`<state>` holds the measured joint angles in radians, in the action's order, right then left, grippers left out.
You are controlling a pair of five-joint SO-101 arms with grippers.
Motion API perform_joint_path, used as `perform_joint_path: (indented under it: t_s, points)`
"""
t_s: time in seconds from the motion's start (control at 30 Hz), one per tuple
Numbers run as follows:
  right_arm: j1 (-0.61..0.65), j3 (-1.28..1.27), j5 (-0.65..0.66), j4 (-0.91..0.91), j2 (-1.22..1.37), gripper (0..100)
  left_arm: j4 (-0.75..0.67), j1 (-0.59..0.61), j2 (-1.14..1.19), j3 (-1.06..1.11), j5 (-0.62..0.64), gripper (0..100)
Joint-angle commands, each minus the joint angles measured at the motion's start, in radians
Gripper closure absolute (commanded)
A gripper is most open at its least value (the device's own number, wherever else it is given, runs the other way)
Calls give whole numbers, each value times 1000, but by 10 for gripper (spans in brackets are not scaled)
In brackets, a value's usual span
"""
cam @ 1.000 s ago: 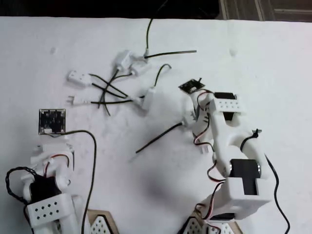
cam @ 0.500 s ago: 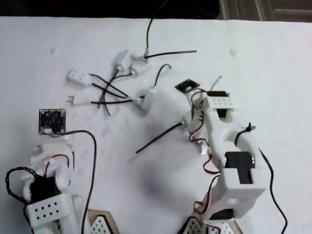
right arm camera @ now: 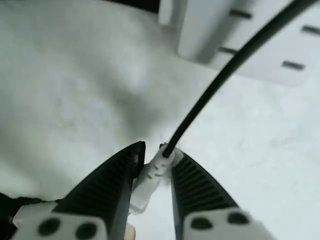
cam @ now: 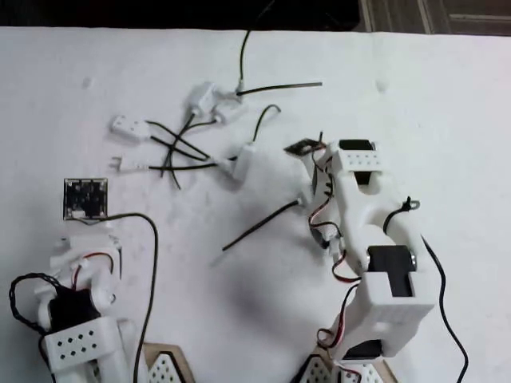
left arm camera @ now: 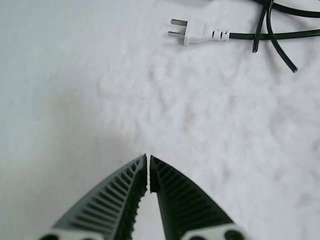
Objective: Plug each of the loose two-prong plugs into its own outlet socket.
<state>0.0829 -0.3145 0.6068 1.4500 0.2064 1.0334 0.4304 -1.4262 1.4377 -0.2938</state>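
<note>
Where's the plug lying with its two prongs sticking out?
In the high view the plug lies on the left of the table, between a white socket block farther back and a black square board nearer the arms.

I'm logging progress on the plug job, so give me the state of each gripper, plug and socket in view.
left gripper: shut, holding nothing, above bare table.
right gripper: shut on the held plug.
held plug: clamped between the jaws, cord attached, not in a socket.
loose plug: lying flat, prongs bare, unplugged.
white socket: lying on the table, apparently nothing plugged in.
</note>
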Motion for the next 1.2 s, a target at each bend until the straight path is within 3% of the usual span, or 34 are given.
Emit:
perform_joint_path:
  t_s: [0.0,0.27,0.43,0.53,0.67,0.87,1.17]
  points:
    - [8,8,0,56,-157,981,-21,-8,-7,-6,-14,962]
    - [1,-209,-3,54,-581,981,-20,-186,-8,-43,-14,962]
    - [-30,-367,-9,-44,-783,981,-20,-318,-7,-101,-21,961]
    - [-67,-463,-63,-133,-875,981,-20,-392,-1,-140,-71,951]
    - [-94,-572,-101,-202,-997,981,-12,-458,1,-190,-75,862]
    - [-139,-694,-186,-277,-1191,981,-12,-538,21,-249,-74,850]
    - [-202,-815,-322,-403,-1354,981,-20,-659,561,-520,-81,849]
